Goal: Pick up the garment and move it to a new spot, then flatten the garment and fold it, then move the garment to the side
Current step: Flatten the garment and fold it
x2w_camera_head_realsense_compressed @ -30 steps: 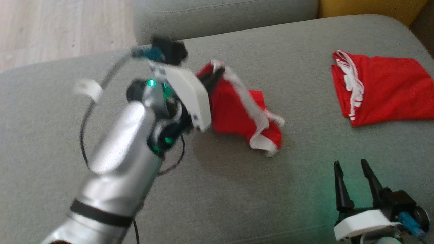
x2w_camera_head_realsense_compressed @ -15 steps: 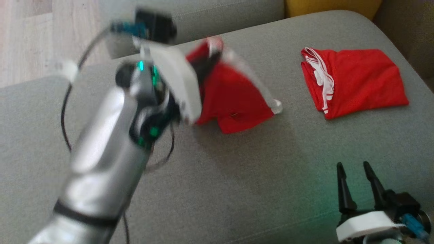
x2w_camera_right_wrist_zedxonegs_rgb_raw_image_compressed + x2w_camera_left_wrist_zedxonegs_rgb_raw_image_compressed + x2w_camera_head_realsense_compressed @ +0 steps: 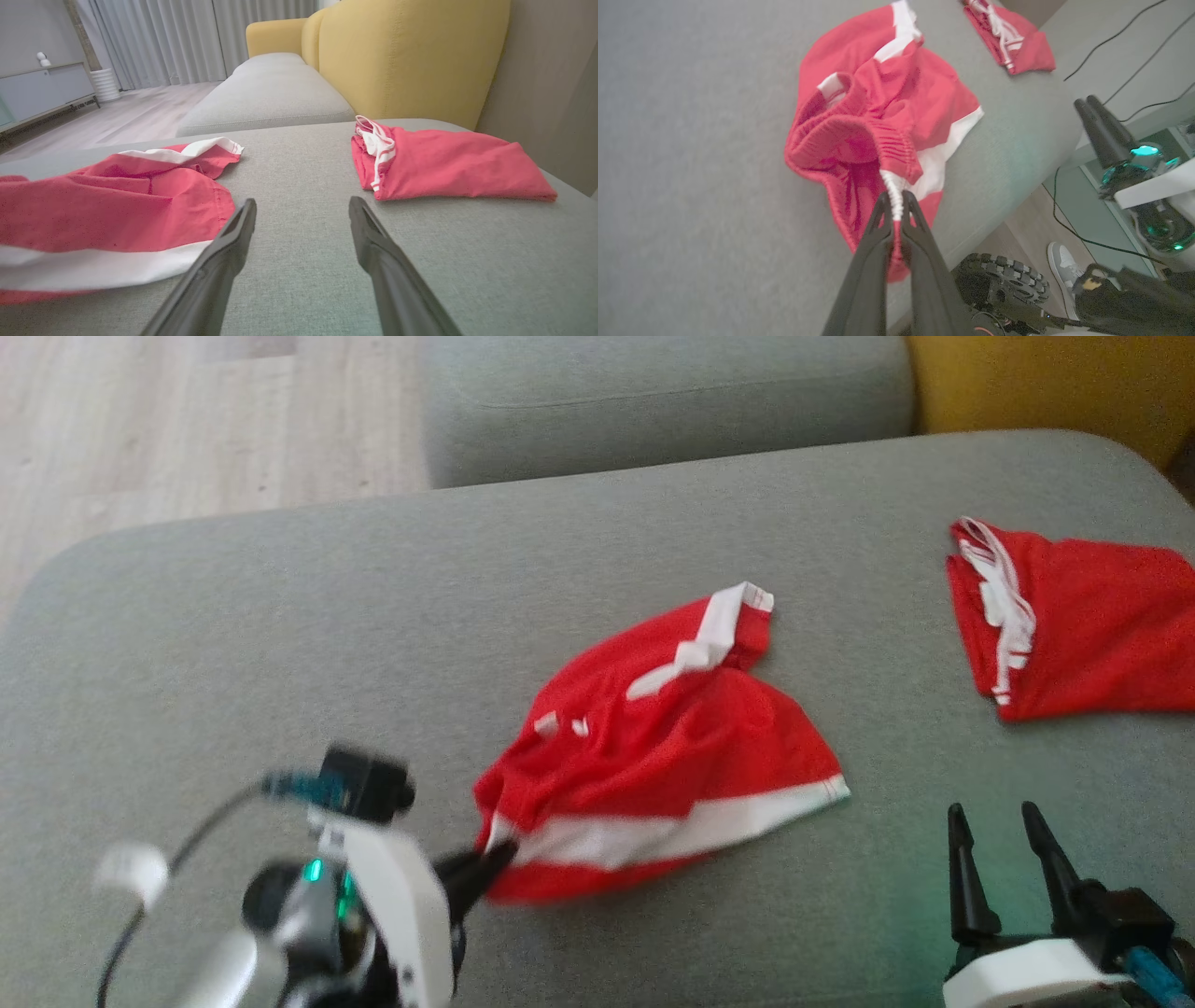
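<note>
Head view, left to right: at 7 o'clock the left gripper (image 3: pixel 499 852) has its fingers pinched tight on the white-corded waistband of the garment (image 3: pixel 653 756), a rumpled red piece with white bands spread across the centre of the grey cushion (image 3: pixel 233 644). At 5 o'clock the right gripper (image 3: pixel 997 821) hangs low, fingers parted, holding nothing. At 3 o'clock lies a folded red cloth (image 3: pixel 1092 625).
</note>
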